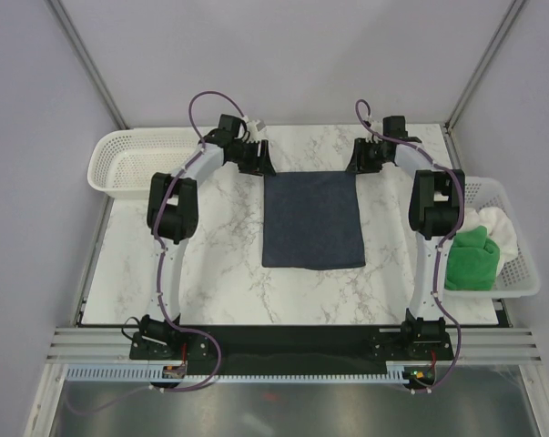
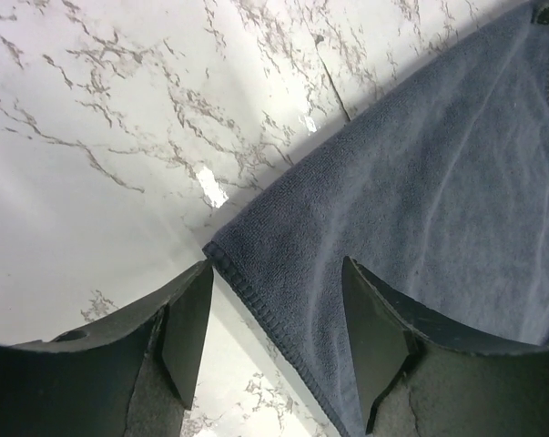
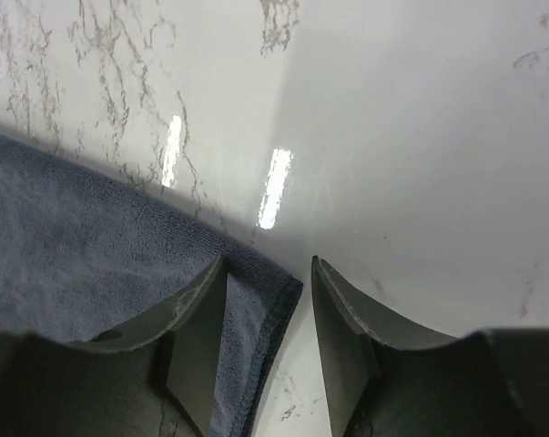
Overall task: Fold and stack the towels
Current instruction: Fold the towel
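towel (image 1: 312, 221) (navy) flat on table (image 1: 210, 273)

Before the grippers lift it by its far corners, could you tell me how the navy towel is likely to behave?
Probably floppy and light: the navy towel lies thin and flat on the table, so it should sag between the corners. Its napped surface looks grippy, so the left gripper and right gripper likely won't slip.

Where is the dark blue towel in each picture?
Top view: the dark navy blue cloth towel lies flat, centred on the white marble tabletop.
Left wrist view: right side, corner at the left tool.
Right wrist view: lower left, corner inside the right tool.
Shared landmark: that marble tabletop.
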Controlling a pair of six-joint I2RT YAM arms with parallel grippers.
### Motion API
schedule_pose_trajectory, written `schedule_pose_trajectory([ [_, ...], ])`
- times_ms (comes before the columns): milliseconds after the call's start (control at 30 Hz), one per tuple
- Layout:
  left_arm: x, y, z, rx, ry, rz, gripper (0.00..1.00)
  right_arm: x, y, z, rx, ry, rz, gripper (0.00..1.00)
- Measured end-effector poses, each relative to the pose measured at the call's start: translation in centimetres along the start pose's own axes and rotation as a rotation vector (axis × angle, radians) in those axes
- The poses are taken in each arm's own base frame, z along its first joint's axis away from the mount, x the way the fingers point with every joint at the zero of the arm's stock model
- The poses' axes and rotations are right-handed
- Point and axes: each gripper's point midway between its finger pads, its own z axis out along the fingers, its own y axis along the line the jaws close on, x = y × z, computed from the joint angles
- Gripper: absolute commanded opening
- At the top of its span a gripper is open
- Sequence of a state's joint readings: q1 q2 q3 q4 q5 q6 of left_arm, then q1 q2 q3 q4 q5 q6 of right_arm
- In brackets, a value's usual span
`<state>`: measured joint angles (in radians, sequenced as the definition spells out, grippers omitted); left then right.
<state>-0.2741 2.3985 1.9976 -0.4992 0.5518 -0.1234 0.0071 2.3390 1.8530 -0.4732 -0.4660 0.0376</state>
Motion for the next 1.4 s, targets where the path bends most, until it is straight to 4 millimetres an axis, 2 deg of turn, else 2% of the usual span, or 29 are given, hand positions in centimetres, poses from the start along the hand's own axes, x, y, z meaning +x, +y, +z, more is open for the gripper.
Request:
schedule_pose_trajectory([
  [67,0.1,0.0,0.0,0.019,0.004,0.002,0.64,0.1,0.2,0.2,-0.019,0.002,-0.011,0.42],
  [200,0.3,0.0,0.5,0.048,0.012,0.003,0.61,0.4,0.6,0.4,-0.055,0.011,-0.023,0.34],
  [300,0.6,0.3,1.1,0.055,0.019,0.0,0.63,0.5,0.7,0.4,-0.062,0.016,-0.028,0.29],
  [500,0.4,0.5,1.3,0.053,0.017,0.016,0.68,0.4,-0.1,-0.2,-0.072,0.01,-0.01,0.27],
  [700,0.1,0.8,1.2,0.035,0.011,0.023,0.71,-0.3,-1.2,-0.9,-0.069,-0.011,0.003,0.22],
  [867,-0.7,0.9,1.4,0.033,-0.008,0.035,0.7,-0.2,-1.1,-0.8,-0.077,-0.008,0.002,0.22],
  [1067,-1.1,1.0,2.4,0.055,-0.015,0.018,0.64,-0.1,-0.8,-0.7,-0.092,-0.005,0.0,0.22],
  [1300,-1.3,1.0,3.2,0.073,-0.024,-0.022,0.45,-0.1,-0.7,-0.7,-0.097,-0.006,0.0,0.22],
  [1367,-1.2,0.8,3.4,0.086,-0.024,-0.028,0.43,-0.1,-0.7,-0.7,-0.097,-0.006,0.0,0.22],
  [1400,-1.1,0.7,3.5,0.092,-0.022,-0.032,0.36,-0.1,-0.7,-0.7,-0.096,-0.005,0.001,0.22],
])
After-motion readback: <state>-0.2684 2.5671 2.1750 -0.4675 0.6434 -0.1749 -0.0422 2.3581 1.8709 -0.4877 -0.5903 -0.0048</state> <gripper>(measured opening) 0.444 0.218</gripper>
